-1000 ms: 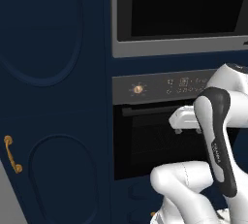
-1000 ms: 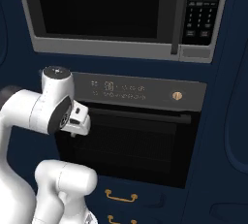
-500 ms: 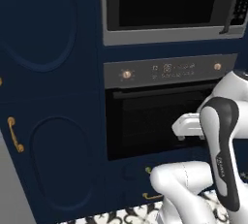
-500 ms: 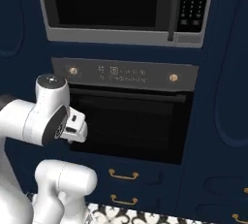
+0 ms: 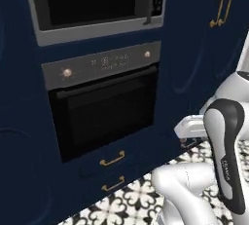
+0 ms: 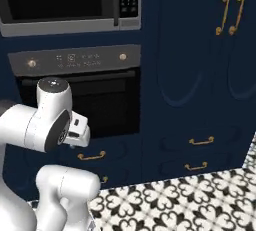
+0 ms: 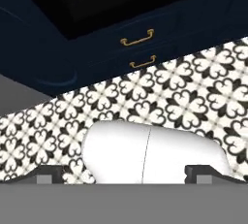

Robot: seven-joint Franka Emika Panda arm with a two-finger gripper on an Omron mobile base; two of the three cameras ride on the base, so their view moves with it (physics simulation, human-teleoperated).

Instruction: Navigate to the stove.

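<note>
Patterned floor tiles (image 7: 193, 87) meet navy cabinets (image 6: 190, 75) beside the wall oven (image 5: 104, 104).

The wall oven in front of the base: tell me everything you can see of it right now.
The wall oven is a black built-in unit set into dark navy cabinetry, directly below a microwave. Its grey control panel carries a small lit display between two round brass-coloured knobs, one at each end. Below the panel a dark bar handle runs across the top of the black glass door, which is shut; nothing shows inside. Two navy drawers with brass pulls sit beneath it. Nothing touches it.
</note>
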